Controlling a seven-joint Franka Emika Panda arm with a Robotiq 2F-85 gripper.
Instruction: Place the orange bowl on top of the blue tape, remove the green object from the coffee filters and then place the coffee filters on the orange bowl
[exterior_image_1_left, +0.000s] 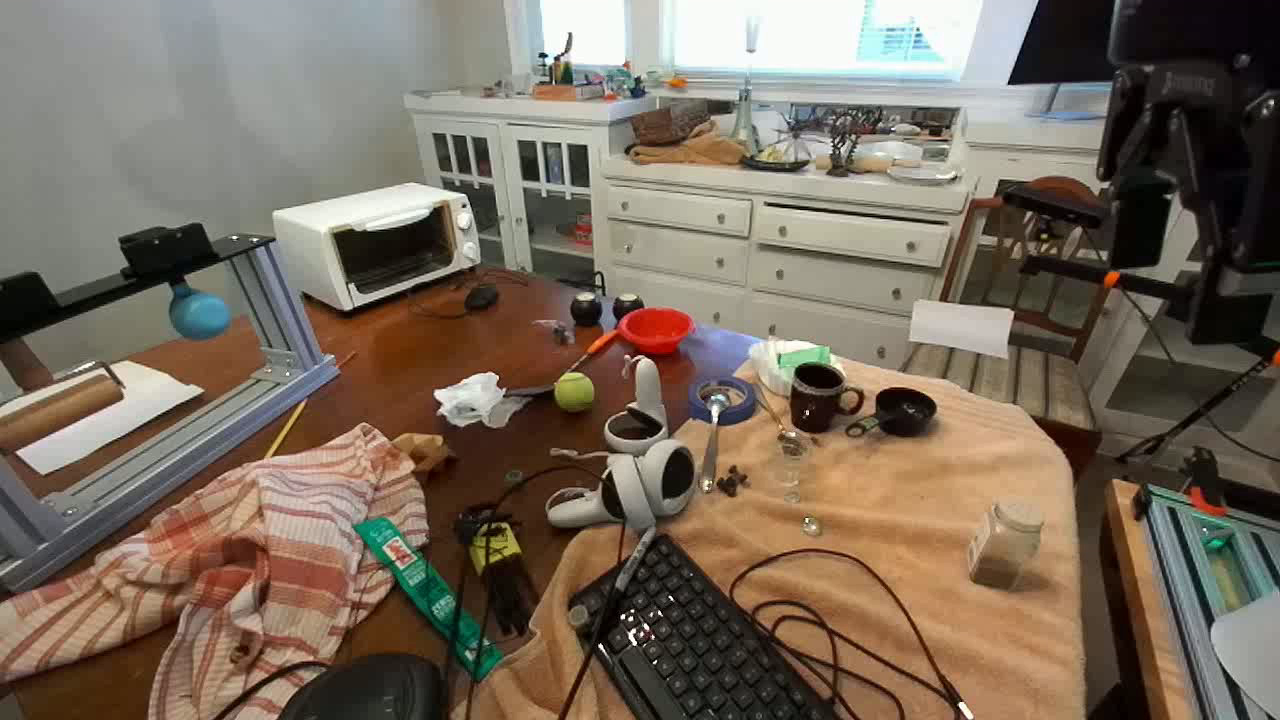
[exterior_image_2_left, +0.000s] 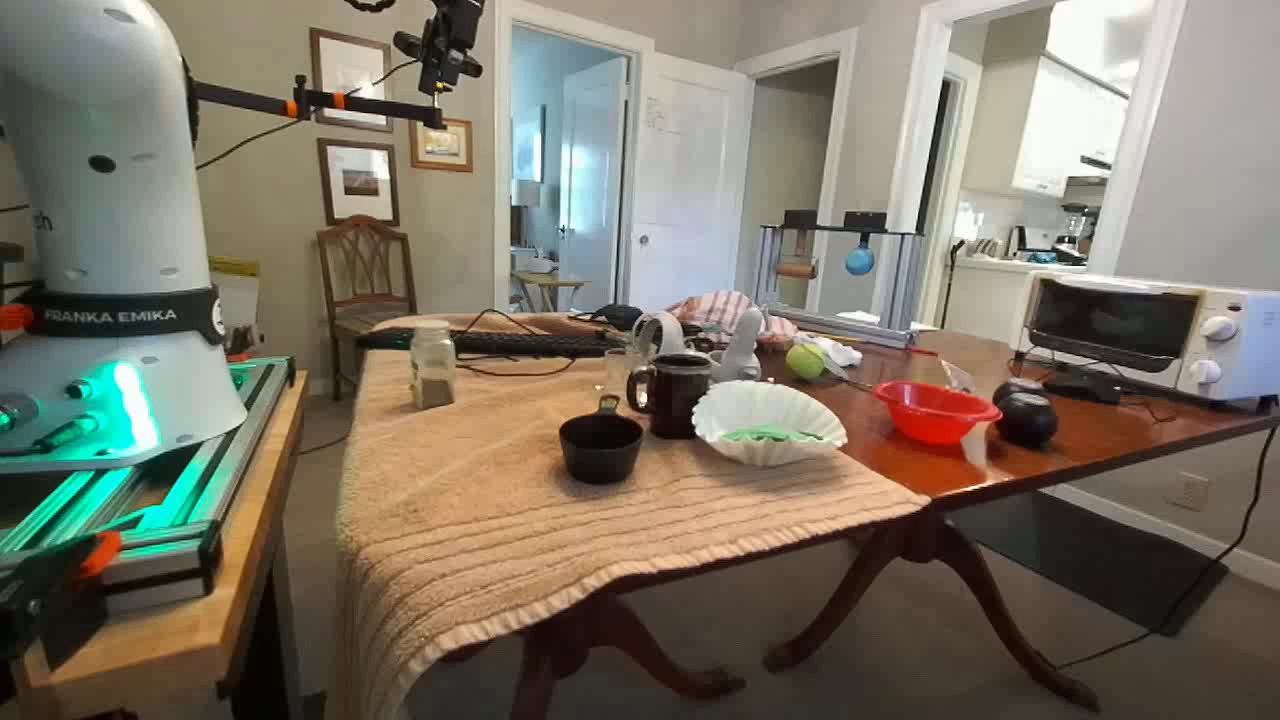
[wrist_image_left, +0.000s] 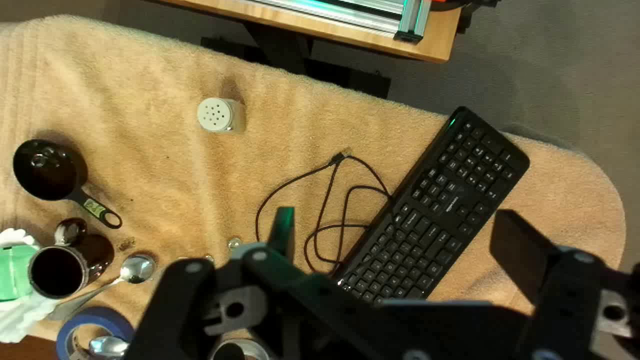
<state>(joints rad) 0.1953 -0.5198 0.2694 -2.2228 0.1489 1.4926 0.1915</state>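
The orange bowl (exterior_image_1_left: 656, 332), glossy red-orange, stands on bare wood; it also shows in an exterior view (exterior_image_2_left: 935, 415) but is outside the wrist view. The blue tape (exterior_image_1_left: 740, 411) lies flat at the towel's edge with a spoon across it; it also shows in the wrist view (wrist_image_left: 107, 318). The white fluted coffee filters (exterior_image_1_left: 768, 374) sit beside the mug and also show in an exterior view (exterior_image_2_left: 770, 400). The green object (exterior_image_1_left: 805, 356) lies in them, also seen in the wrist view (wrist_image_left: 14, 272). My gripper (wrist_image_left: 397, 222) is open and empty, high above the keyboard, away from these things.
A dark mug (exterior_image_1_left: 815, 398), a black measuring cup (exterior_image_2_left: 600, 448) and a glass shaker (wrist_image_left: 215, 115) stand on the towel. Two black round objects (exterior_image_2_left: 1027, 415) stand by the bowl. A tennis ball (exterior_image_1_left: 574, 392), white controllers (exterior_image_1_left: 640, 480), keyboard (wrist_image_left: 430, 210) and cables lie around.
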